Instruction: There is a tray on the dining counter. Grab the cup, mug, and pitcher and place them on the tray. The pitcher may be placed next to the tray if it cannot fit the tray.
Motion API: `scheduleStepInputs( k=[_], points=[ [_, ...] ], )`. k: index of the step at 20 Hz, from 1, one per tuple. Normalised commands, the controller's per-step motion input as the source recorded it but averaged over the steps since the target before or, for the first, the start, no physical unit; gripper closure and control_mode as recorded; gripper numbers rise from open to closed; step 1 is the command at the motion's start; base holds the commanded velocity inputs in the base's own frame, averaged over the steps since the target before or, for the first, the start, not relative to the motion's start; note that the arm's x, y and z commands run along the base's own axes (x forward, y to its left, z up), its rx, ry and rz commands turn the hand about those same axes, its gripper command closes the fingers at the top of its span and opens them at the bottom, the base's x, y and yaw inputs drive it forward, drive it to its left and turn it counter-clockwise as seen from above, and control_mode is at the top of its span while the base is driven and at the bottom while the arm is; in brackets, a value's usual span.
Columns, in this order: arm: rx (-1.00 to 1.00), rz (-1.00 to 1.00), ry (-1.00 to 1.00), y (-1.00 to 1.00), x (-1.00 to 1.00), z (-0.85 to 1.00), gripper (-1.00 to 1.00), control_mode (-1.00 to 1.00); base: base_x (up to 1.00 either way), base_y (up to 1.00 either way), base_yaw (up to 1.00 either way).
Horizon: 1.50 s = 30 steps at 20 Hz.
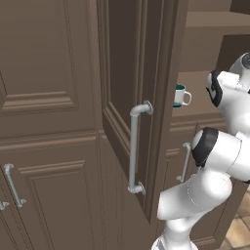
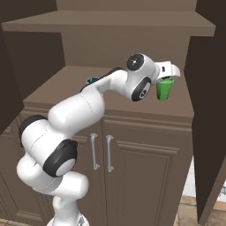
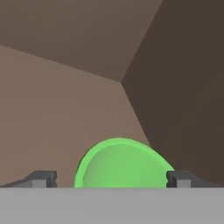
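Bright green cup (image 2: 163,89) stands upright on the brown shelf; teal-and-white mug (image 1: 180,95) stands further along.

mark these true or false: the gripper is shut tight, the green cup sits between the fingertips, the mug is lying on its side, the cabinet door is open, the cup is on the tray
1. The gripper is shut tight. False: its jaws stand wide open.
2. The small bright green tapered cup sits between the two fingertips. True, in the hand view.
3. The teal mug with a white band and loop handle lies on its side. False: it stands upright on the brown cabinet shelf.
4. The tall brown cabinet door with a grey bar handle is open. True.
5. The cup is on a tray. False: it stands on the cabinet shelf.
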Motion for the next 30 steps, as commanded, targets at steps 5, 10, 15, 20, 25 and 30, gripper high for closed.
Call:
scheduleStepInputs(
  k=[5, 10, 15, 20, 25, 30],
  points=[
    [0.07, 0.0, 0.0, 0.0, -0.01, -0.49, -1.0, -1.0, 0.0, 0.0, 0.0],
    [0.09, 0.0, 0.01, 0.0, -0.02, -0.59, -1.0, -1.0, 0.0, 0.0, 0.0],
    [0.07, 0.0, 0.0, -0.01, -0.02, -0.59, -1.0, -1.0, 0.0, 0.0, 0.0],
    [0.0, 0.05, -0.02, 0.0, 0.0, -0.53, -1.0, -1.0, 0.0, 0.0, 0.0],
    [0.0, 0.09, -0.03, 0.0, 0.0, -0.7, 1.0, -1.0, 0.0, 0.0, 0.0],
    [0.0, 0.08, -0.11, -0.08, -0.03, -0.58, 1.0, -1.0, 0.0, 0.0, 0.0]
  ],
)
